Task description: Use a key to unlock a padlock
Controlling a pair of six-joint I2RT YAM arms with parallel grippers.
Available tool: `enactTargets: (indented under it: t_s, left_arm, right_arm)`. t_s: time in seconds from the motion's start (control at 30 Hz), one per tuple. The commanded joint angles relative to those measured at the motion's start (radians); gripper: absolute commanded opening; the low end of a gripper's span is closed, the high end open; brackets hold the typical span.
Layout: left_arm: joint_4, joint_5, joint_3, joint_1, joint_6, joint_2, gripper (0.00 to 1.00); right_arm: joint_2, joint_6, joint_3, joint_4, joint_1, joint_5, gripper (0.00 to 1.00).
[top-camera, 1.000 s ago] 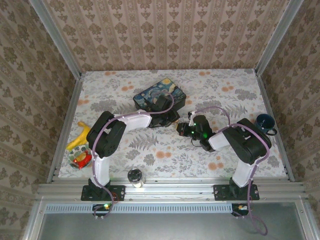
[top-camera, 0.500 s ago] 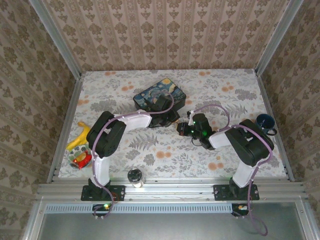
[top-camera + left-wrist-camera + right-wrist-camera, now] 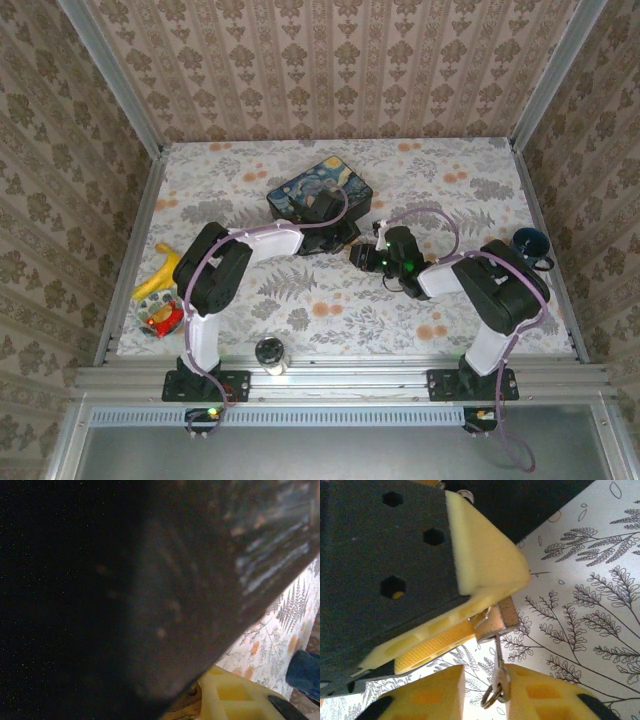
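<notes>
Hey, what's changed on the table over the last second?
The right gripper edged slightly up, near the padlock held in the left gripper; its jaws now stand apart around the key. Left arm, tin box, mug and banana stayed put.

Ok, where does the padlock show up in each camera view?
Right wrist: padlock at centre, clamped in the left gripper jaws, key sticking out below it.
Left wrist: perhaps the brownish blur at the bottom edge.
Top external: too small to tell; look near the tin box.
Shared landmark: floral tablecloth.
</notes>
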Motion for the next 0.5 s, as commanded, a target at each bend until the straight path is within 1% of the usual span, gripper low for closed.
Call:
enactTargets:
  t_s: [0.0,0.1,0.27,0.47]
  left_arm:
    - [-0.059,0.162,-0.058,-0.020,-0.109,0.058,0.06]
    - [-0.055,0.159,-0.062,-0.017,-0.112,0.057,0.06]
    - [-0.040,0.154,-0.080,-0.010,-0.123,0.050,0.06]
    - [-0.032,0.148,-0.092,-0.005,-0.126,0.043,0.06]
  right_arm:
    - [-0.052,-0.019,-0.014,0.011,0.010,-0.024,0.31]
    - [-0.077,-0.024,-0.028,-0.009,0.010,-0.012,0.36]
    - [-0.136,-0.040,-0.053,-0.082,0.008,0.007,0.46]
    - [-0.248,-0.055,-0.094,-0.195,0.005,0.047,0.47]
